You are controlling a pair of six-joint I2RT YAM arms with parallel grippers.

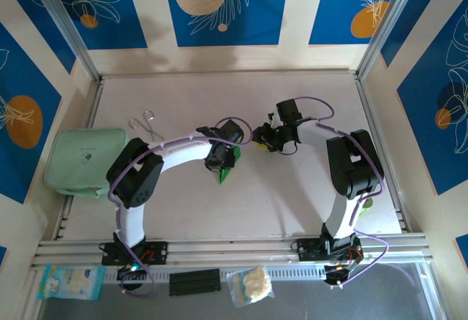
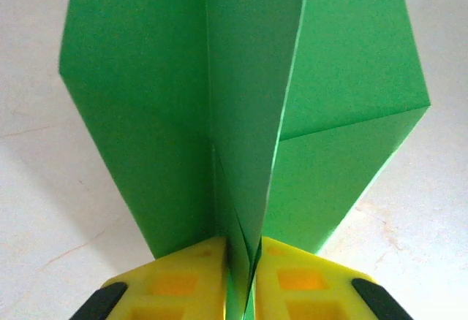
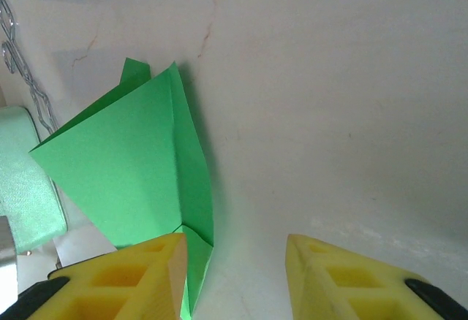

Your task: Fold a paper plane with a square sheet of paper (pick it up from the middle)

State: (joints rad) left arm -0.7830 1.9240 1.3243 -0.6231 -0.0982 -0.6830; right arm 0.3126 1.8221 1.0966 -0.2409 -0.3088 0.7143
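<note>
The bright green paper, folded into a pointed paper plane point(image 2: 139, 108) with a centre ridge and two spread wings, stands just above the table near the middle point(image 1: 225, 175). My left gripper point(image 2: 241, 280) is shut on the plane's centre ridge, its yellow fingers point(image 2: 183, 283) pressed against both sides of the layered fold. In the top view the left gripper point(image 1: 219, 162) hangs over the paper. My right gripper point(image 3: 235, 276) stands open to the right of the plane point(image 3: 131, 159), nothing between its fingers; its left finger point(image 3: 146, 272) is close beside the paper's edge. From above, the right gripper point(image 1: 265, 139) is just right of the left one.
A pale mint-green pouch point(image 1: 82, 161) lies at the table's left edge, also seen in the right wrist view point(image 3: 25, 181). Metal scissors lie behind it. A black block point(image 1: 194, 282) and small bags point(image 1: 250, 285) sit below the front rail.
</note>
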